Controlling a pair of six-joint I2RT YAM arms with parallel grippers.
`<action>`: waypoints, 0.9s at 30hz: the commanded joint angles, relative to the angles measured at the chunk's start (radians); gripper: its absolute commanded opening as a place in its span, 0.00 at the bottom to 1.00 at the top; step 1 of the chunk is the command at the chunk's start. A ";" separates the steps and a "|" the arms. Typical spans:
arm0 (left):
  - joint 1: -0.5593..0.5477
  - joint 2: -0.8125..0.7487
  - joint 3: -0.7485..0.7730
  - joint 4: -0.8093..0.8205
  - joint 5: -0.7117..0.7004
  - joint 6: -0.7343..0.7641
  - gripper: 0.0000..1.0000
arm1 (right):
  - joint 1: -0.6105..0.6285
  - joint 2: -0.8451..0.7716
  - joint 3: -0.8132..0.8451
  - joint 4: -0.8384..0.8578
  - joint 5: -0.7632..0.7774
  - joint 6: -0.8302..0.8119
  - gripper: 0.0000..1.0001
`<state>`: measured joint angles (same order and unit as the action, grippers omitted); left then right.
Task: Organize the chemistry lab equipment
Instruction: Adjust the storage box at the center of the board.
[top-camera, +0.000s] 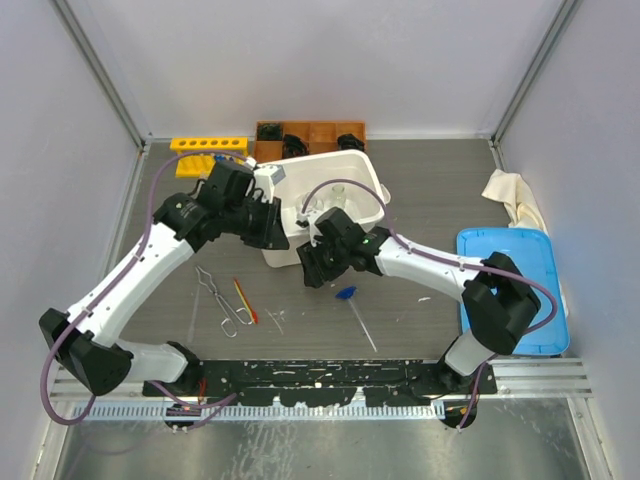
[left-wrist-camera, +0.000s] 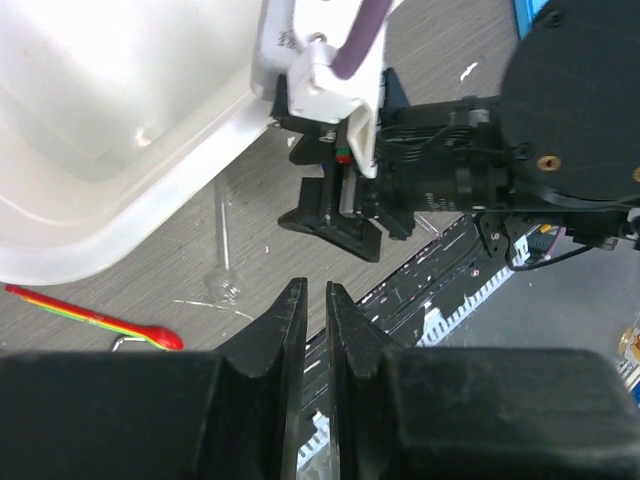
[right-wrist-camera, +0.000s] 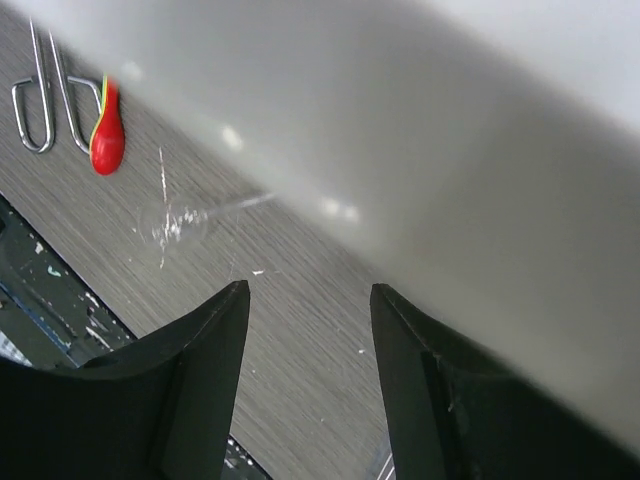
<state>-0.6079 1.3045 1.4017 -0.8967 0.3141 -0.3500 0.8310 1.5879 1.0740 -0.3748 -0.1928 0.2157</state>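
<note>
A white bin stands mid-table with small clear glass flasks inside. On the table in front of it lie the metal tongs, the thin red-orange stick and the blue-bulb dropper. A small clear glass piece with a round bulb lies between them. The yellow tube rack stands at the back left. My left gripper hovers at the bin's front left corner, its jaws almost together with nothing between them. Open and empty, my right gripper hangs low at the bin's front wall.
A wooden compartment box sits behind the bin. A blue lid lies at the right, with a white cloth behind it. The two arms are close together in front of the bin.
</note>
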 joint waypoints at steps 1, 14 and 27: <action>-0.006 0.000 -0.025 0.016 -0.004 0.019 0.14 | 0.001 -0.119 0.036 -0.004 0.026 -0.019 0.58; -0.010 0.104 -0.070 -0.026 -0.104 -0.023 0.10 | 0.000 -0.171 0.011 -0.019 0.038 -0.013 0.58; -0.010 0.213 -0.047 -0.058 -0.308 -0.087 0.09 | -0.001 -0.301 -0.029 -0.073 0.125 0.009 0.58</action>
<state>-0.6144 1.4818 1.3205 -0.9661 0.0933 -0.4049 0.8310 1.3762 1.0523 -0.4423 -0.1150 0.2131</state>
